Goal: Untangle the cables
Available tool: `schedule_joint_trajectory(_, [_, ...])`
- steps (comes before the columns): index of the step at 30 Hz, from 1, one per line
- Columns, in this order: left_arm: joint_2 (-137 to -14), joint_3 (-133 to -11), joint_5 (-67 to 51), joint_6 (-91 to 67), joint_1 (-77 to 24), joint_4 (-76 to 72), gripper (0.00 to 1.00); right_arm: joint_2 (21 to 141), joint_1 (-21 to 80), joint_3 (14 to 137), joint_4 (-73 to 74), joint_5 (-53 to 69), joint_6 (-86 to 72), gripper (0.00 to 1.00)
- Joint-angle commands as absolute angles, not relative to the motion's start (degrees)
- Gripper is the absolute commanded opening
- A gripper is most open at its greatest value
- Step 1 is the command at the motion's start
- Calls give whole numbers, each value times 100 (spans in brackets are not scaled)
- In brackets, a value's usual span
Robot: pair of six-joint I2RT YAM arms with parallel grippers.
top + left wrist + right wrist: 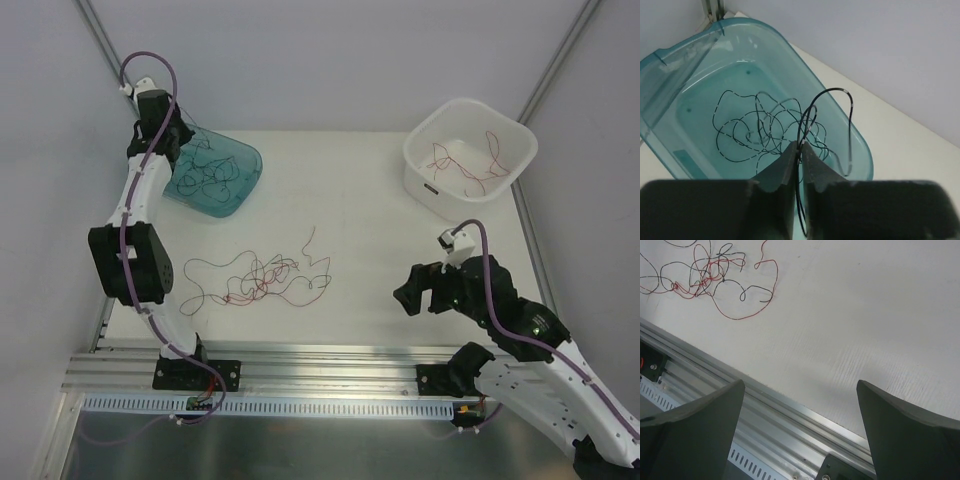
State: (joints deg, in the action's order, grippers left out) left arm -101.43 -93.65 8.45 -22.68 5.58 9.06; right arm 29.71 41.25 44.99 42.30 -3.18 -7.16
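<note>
A loose tangle of red and black cables [262,277] lies on the white table, also seen at the upper left of the right wrist view as thin curly strands [710,275]. Over the teal bin [240,160] my left gripper [187,147] is shut on a black cable [812,107] that loops up from between its fingers [785,165] and runs over the bin's rim. More black cables [760,127] lie coiled in the bin [700,65]. My right gripper [425,298] stands wide open with nothing between its fingers [715,405], well above the table's near edge, right of the tangle.
A white bin [515,135] at the back right holds a few red cables [468,163]. An aluminium rail [330,362] runs along the table's near edge, under the right gripper [800,390]. Frame posts stand at both back corners.
</note>
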Motion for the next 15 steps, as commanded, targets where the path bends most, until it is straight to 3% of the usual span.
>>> schedule_joint_trajectory(1, [-10711, -9782, 565, -2381, 799, 712, 13, 3146, 4157, 4447, 4087, -193, -589, 100])
schedule_joint_trajectory(4, [-10863, -9695, 370, -2513, 861, 729, 47, 3295, 4149, 4456, 4113, -193, -536, 100])
schedule_joint_trajectory(5, [-10837, -9633, 343, -2514, 870, 712, 63, 3322, 4157, 4456, 4105, -185, -527, 99])
schedule_joint_trajectory(6, [-10776, -9563, 291, -2514, 861, 712, 69, 3340, 4157, 4465, 4087, -176, -519, 100])
schedule_joint_trajectory(10, [-10109, -8976, 80, -2478, 861, 721, 90, 3489, 4148, 4421, 3886, -53, -501, 100])
schedule_joint_trajectory(13, [-9406, -8318, -245, -2644, 853, 738, 98, 3700, 4148, 4377, 3701, 246, -527, 100])
schedule_joint_trajectory(15, [-8828, -7947, -509, -2733, 774, 799, 99, 3875, 4157, 4333, 3578, 412, -580, 100])
